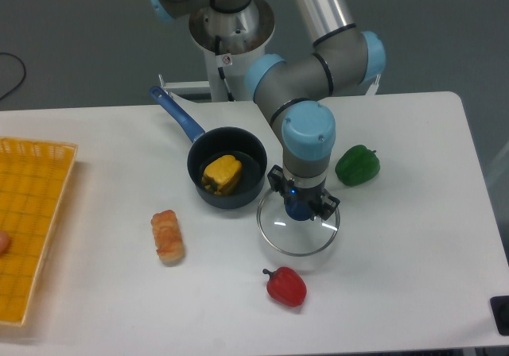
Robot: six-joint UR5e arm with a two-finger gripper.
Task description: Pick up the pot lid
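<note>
the gripper (301, 210) is right down over the middle of the glass pot lid (290, 237), which is just beside the blue pot (227, 200). whether its fingers are closed on the lid, can't tell from here.

my arm (306, 74) is grey metal tubing with pale blue caps (308, 127) on its round joints. at upper middle of the frame my silver base column (231, 22) carries a small red-ringed sticker (227, 59). my pincer (301, 210) is black and blocky.
</note>
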